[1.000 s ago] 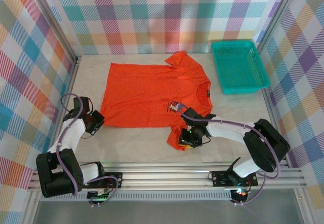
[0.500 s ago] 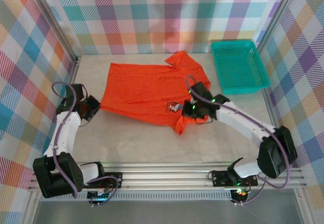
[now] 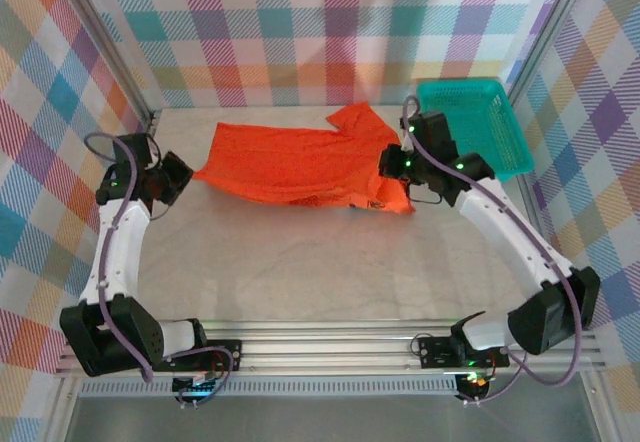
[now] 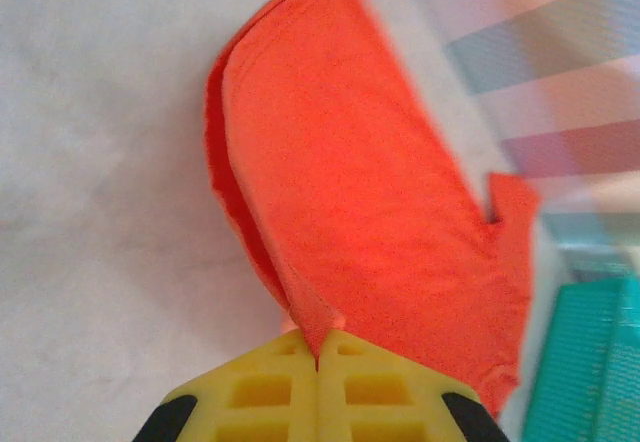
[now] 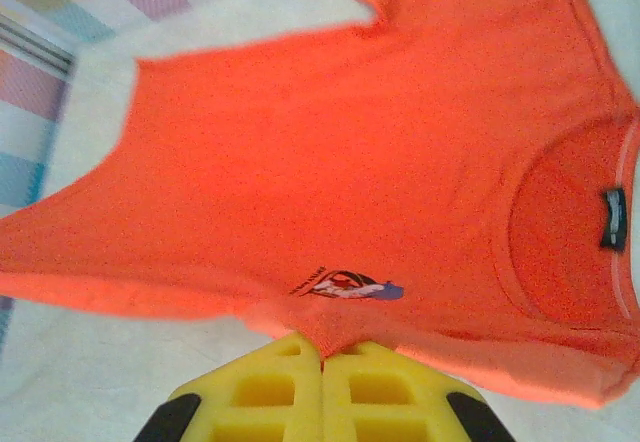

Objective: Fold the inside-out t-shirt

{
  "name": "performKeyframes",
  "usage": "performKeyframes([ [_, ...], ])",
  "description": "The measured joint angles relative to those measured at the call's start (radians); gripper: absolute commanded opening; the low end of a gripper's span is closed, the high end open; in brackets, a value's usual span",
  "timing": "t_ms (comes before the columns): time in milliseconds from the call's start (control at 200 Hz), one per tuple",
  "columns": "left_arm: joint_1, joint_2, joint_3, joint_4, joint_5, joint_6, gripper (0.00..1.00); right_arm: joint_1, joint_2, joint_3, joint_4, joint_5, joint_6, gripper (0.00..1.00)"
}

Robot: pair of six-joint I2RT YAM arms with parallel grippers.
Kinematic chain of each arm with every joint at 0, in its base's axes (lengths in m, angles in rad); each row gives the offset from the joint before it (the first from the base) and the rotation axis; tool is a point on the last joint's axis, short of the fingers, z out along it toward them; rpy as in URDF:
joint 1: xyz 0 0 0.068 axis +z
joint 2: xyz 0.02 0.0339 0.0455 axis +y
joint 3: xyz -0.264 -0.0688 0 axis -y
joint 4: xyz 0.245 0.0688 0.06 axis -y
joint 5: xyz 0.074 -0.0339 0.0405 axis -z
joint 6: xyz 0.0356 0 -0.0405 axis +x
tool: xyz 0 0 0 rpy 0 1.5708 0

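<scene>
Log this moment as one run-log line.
left gripper: shut on t-shirt hem corner | right gripper: shut on t-shirt near edge | t-shirt: near edge lifted, doubled over itself | fold: unfinished

Orange-red short-sleeved cloth t-shirt [image 3: 300, 162] near the far edge of the pale marbled table [image 3: 320, 262], mid-width. Teal rectangular plastic mesh basket [image 3: 475, 132] in the far right corner, just right of the t-shirt. Left gripper [image 3: 184, 175] at its left end, right gripper [image 3: 391, 165] at its right end.

You're looking at one t-shirt [image 3: 290, 167], one teal basket [image 3: 470, 132] and one tabletop [image 3: 320, 262]. You've got two arms, a left arm [image 3: 118, 252] and a right arm [image 3: 510, 232], and two pincers, the left pincer [image 3: 187, 175] and the right pincer [image 3: 388, 167], one per arm.
</scene>
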Motion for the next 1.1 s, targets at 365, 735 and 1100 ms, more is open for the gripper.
performKeyframes([
  [365, 0.000, -0.239, 0.568, -0.007, -0.016, 0.001, 0.00, 0.000, -0.312, 0.456, -0.051, -0.007, -0.129, 0.00],
  [735, 0.000, -0.296, 0.724, -0.018, -0.055, 0.028, 0.00, 0.000, -0.219, 0.808, -0.138, 0.040, -0.245, 0.00],
  [1100, 0.000, -0.057, 0.523, 0.064, -0.057, 0.035, 0.00, -0.017, 0.109, 0.837, -0.090, 0.223, -0.414, 0.00],
])
